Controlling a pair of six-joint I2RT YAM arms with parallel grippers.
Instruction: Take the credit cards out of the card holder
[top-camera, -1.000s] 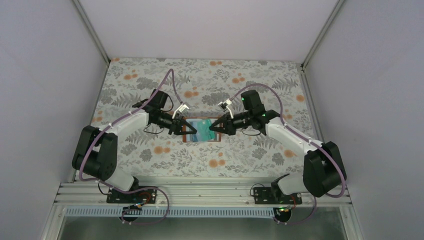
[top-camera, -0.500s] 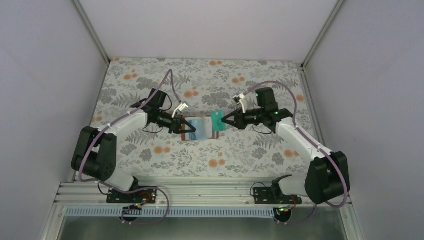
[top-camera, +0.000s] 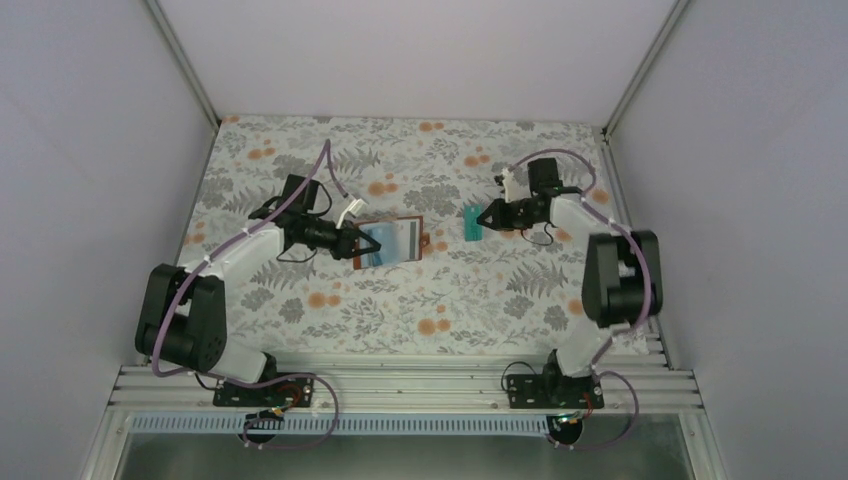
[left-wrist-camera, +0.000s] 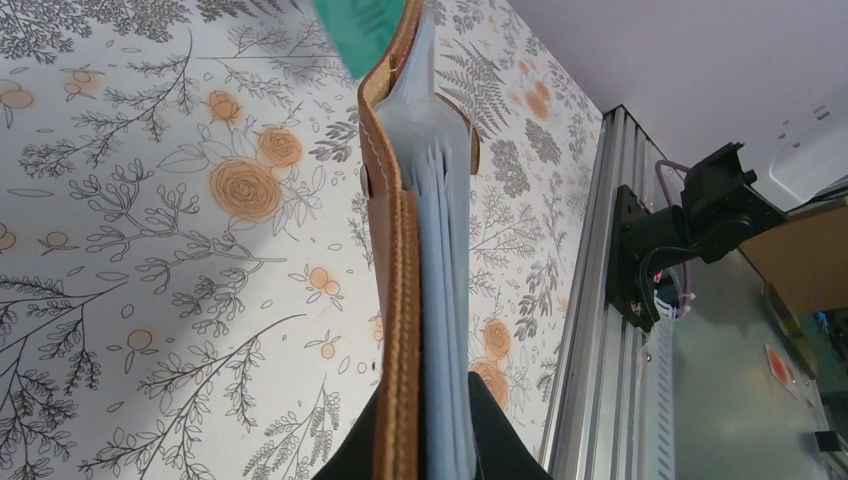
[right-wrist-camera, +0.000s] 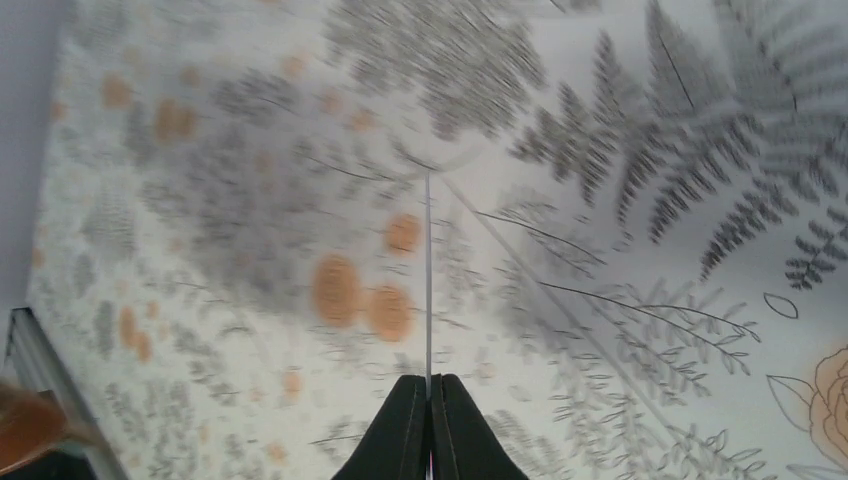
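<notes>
- Left tool (top-camera: 364, 246), nearest the bases: clamped on the left edge of the card holder (top-camera: 395, 238). Its wrist view shows the brown leather and pale pockets (left-wrist-camera: 402, 250) edge-on, pinched between the jaws.
- The card holder is open at mid-worktop (top-camera: 450, 310). It is now skewed and has shifted slightly away from the bases versus a second ago. I can't tell if it is lifted or still dragging on the worktop.
- Main change: the teal card (top-camera: 472, 222) is fully out and sits right of the holder with a visible gap between them. A second ago the right tool was nosed in at the holder's right edge, and half a second ago the card was only partway out.
- Right tool (top-camera: 486, 218): closed on that card's end furthest from the holder. Its wrist view shows the card (right-wrist-camera: 428, 280) as a thin edge-on line running out of the shut jaws, above the worktop.
- The right arm has swung out and folded back, further right of the holder.
- Read: one card is extracted but not yet set down. Likely next step is to release it right of the holder, then go back in.
- Still in the holder: blue shows in the left pocket from above. I can't count the rest, and the black and pink cards aren't made out.
- Risk: with the holder skewed, the pocket mouths have moved, so re-aim before the next pull.
</notes>
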